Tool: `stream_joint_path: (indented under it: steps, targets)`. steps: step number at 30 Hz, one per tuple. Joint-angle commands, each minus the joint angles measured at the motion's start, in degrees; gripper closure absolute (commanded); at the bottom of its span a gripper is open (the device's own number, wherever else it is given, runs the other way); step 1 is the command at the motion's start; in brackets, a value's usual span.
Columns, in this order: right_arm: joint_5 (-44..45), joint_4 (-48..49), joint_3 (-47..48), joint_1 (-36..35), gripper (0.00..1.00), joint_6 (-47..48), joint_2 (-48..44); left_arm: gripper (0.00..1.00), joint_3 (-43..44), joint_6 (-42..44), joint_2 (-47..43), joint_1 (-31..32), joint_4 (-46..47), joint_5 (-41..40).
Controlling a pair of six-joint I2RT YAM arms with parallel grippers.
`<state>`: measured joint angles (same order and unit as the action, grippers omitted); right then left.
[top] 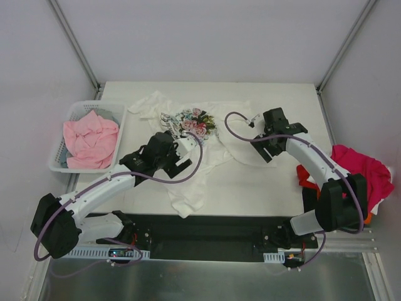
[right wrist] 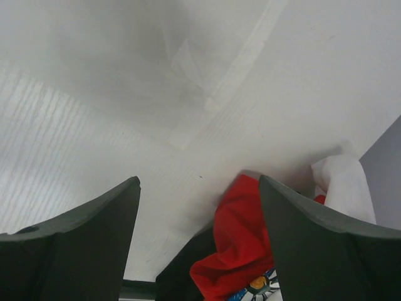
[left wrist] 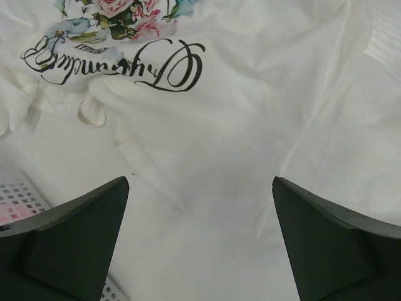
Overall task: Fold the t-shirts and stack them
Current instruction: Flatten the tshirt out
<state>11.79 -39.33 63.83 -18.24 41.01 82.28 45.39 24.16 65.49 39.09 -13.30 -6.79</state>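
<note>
The white flower-print t-shirt [top: 219, 135] lies crumpled mid-worktop [top: 250, 188], so the left fingers [left wrist: 75, 219] and right fingers [right wrist: 81, 219], both spread wide and empty, should pinch opposite edges and pull it flat before folding.

The white tee [top: 216, 147] and pink tee [top: 91, 141] are seen as soft, creased cloth; the basket [top: 57, 157] as white plastic lattice; the table [top: 263, 188] as smooth and matt.

A spread t-shirt [top: 194, 147] lies on the table [top: 263, 188], basket [top: 80, 106] left (t-shirt [top: 91, 141] inside), t-shirt heap [top: 363, 169] right.
</note>
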Motion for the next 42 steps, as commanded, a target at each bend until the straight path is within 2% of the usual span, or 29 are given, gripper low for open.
stream_joint_path:
  steps: [1,12,22,36,39,42]
  targets:
    - [-1.2,2.2,-0.6,-1.4,0.2,-1.4,2.7,0.01,-2.0,1.5,-2.0,0.8,-0.8,0.8]
    - [-1.3,4.2,0.9,-0.6,0.23,0.6,10.3,0.01,0.8,4.1,5.6,0.7,1.3,-1.2]
    - [-3.6,4.2,6.9,1.2,0.41,2.3,18.5,0.01,0.8,5.0,10.9,0.7,6.2,-2.6]
    - [-6.2,5.2,10.8,3.1,0.55,3.5,24.5,0.02,0.0,4.7,15.5,0.5,9.3,-3.1]
    - [-6.3,5.7,10.9,3.5,0.66,3.5,25.4,0.02,-0.5,4.5,16.3,0.6,10.1,-3.3]
    - [-6.1,5.6,11.1,3.6,0.86,3.4,25.7,0.03,-0.6,3.9,16.8,0.5,10.5,-3.1]
